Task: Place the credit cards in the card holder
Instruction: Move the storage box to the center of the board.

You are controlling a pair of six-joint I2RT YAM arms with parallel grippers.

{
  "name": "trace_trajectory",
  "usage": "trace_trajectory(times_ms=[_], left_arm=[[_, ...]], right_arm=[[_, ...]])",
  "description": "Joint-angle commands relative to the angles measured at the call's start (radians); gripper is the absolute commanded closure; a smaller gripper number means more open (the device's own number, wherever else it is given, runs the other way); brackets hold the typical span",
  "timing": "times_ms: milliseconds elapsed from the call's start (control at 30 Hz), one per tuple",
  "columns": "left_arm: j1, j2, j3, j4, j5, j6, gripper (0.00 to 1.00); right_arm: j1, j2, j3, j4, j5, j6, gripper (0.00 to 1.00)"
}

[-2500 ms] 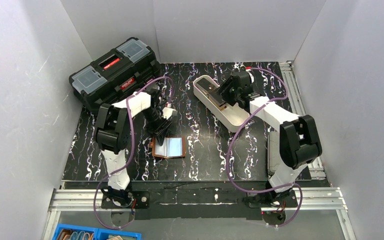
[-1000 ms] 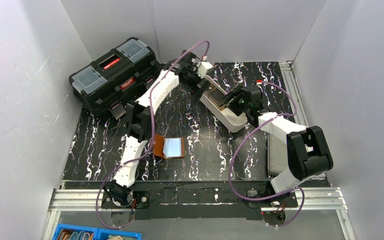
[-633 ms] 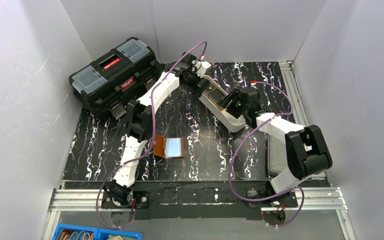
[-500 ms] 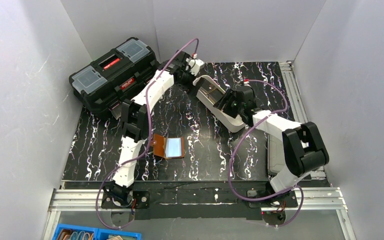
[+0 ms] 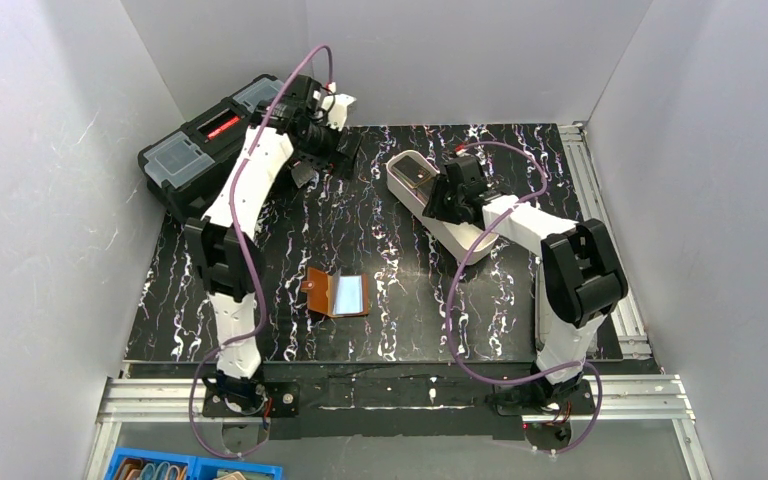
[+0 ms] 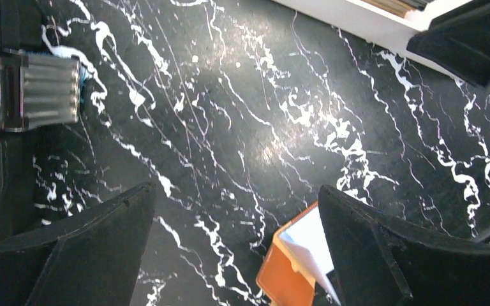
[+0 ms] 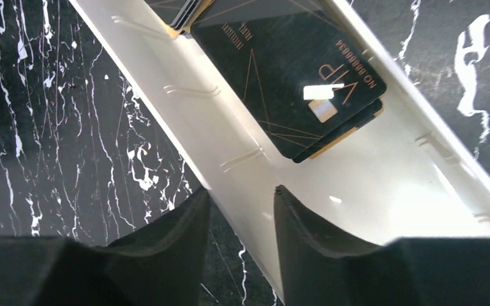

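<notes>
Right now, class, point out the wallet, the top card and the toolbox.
wallet [image 5: 346, 293]: top view, on its blue-grey inner lining.
top card [image 7: 281, 76]: right wrist view, on its dark face.
toolbox [image 5: 222, 124]: top view, on the red label of its lid.

Black tabletop [image 5: 400, 300] veined with white marbling. Small brown leather folding wallet [image 5: 336, 295], at centre, has blue-grey lining. Big black toolbox [image 5: 200, 150], upper left: grey lids, red label. Long white tray [image 7: 185, 127]. Flat black cards [image 7: 281, 83] carry gold lines and lettering.
</notes>
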Motion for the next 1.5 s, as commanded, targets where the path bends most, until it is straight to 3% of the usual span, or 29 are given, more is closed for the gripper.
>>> trace_trajectory(times_ms=[0,300,533,833,1100,1267,1300,1467], left_arm=[[0.019,-0.091,-0.045,-0.12,0.039,0.002,0.02],[0.044,-0.193,-0.156,-0.112,0.04,0.018,0.02],[0.045,-0.238,-0.207,-0.112,0.049,0.015,0.02],[0.045,-0.283,-0.273,-0.1,0.058,0.005,0.02],[0.047,-0.316,-0.332,-0.066,0.049,0.0,0.02],[0.046,-0.293,-0.336,-0.046,0.069,-0.028,0.02],[0.047,-0.287,-0.336,-0.038,0.079,-0.033,0.02],[0.047,-0.225,-0.318,-0.005,0.127,-0.048,0.02]], right_arm=[[0.014,0.028,0.035,-0.061,0.03,-0.074,0.58],[0.16,0.014,0.038,-0.073,0.163,-0.186,0.99],[0.24,-0.109,-0.095,-0.007,0.148,-0.249,0.99],[0.319,-0.285,-0.296,0.088,-0.061,-0.371,0.99],[0.439,-0.333,-0.329,0.009,-0.152,-0.586,0.99],[0.455,-0.32,-0.305,-0.037,-0.14,-0.599,0.99],[0.455,-0.321,-0.3,-0.037,-0.131,-0.599,0.96],[0.438,-0.339,-0.254,-0.069,-0.047,-0.515,0.54]])
